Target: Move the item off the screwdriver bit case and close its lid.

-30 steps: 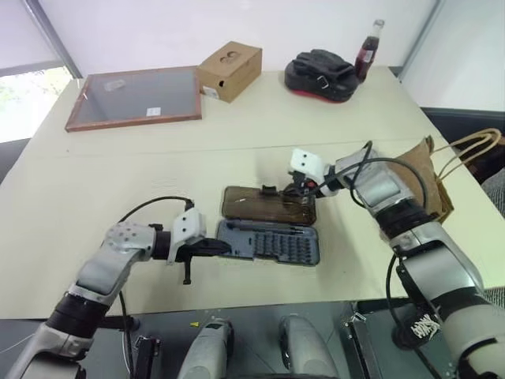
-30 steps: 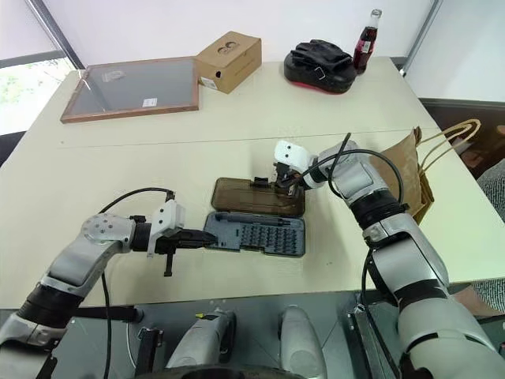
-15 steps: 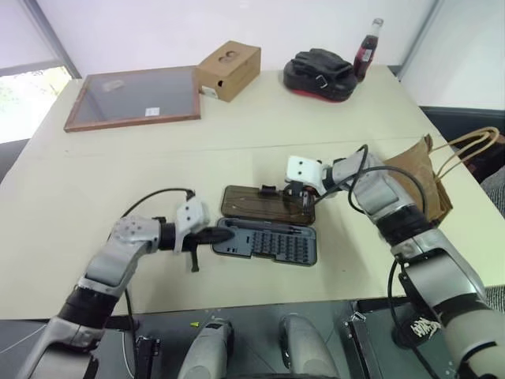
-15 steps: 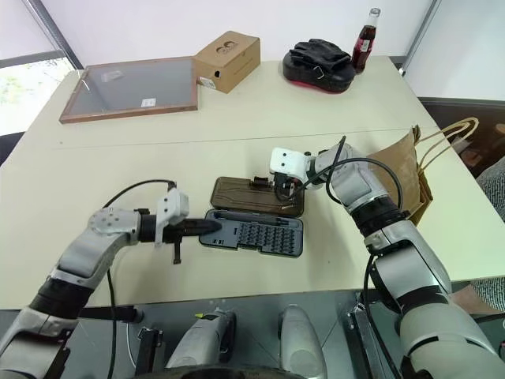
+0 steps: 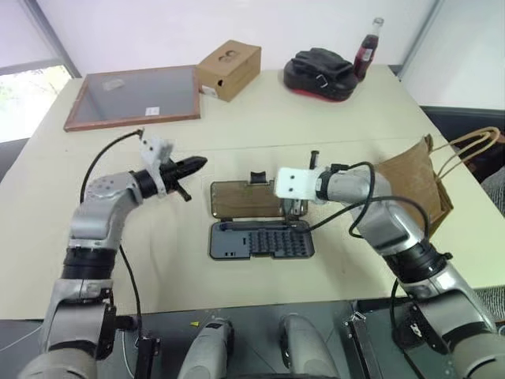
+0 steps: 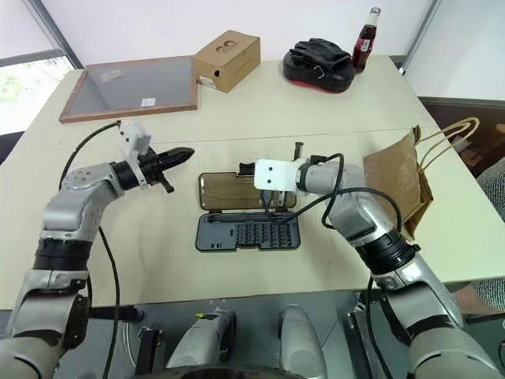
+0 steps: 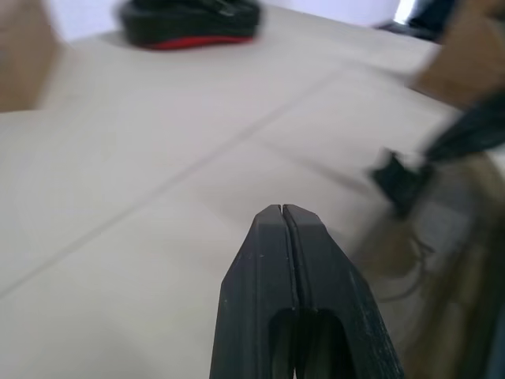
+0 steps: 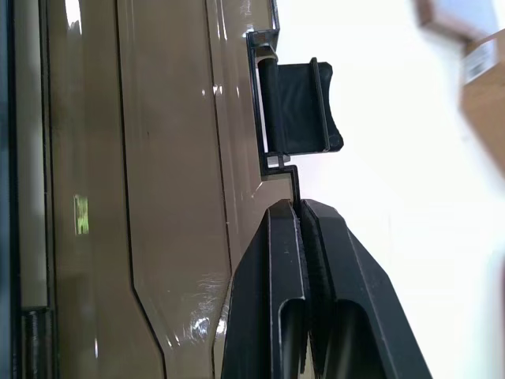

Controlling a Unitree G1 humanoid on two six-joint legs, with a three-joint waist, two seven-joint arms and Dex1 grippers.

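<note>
The screwdriver bit case (image 5: 261,240) lies open near the middle of the pale worktop (image 5: 237,126): a flat, dark grey plastic tray with rows of small bits standing in it, and its lid (image 5: 245,199) folded flat on the far side, a translucent smoky-brown panel with a small black latch (image 5: 257,177) at its far edge. In the right wrist view the lid (image 8: 158,158) shows glossy, with moulded ridges, and the latch (image 8: 298,108) juts past its rim. One brown kraft paper bag (image 5: 414,183), creased and with tan twisted-paper loop handles, sits at the worktop's right edge, well apart from the case and not on it. The right pincer (image 8: 301,213) has its two black fingers pressed together in the air above the right part of the case. The left pincer (image 5: 192,165) is clenched with nothing between its fingers, raised above the worktop to the left of the lid. At the far side of the worktop there are one wood-framed grey board (image 5: 136,96), one brown cardboard box (image 5: 229,70), one black and red pad (image 5: 319,75) and one dark bottle (image 5: 368,49) standing upright just beside the pad. So: one case, one lid, one bag, two pincers.
</note>
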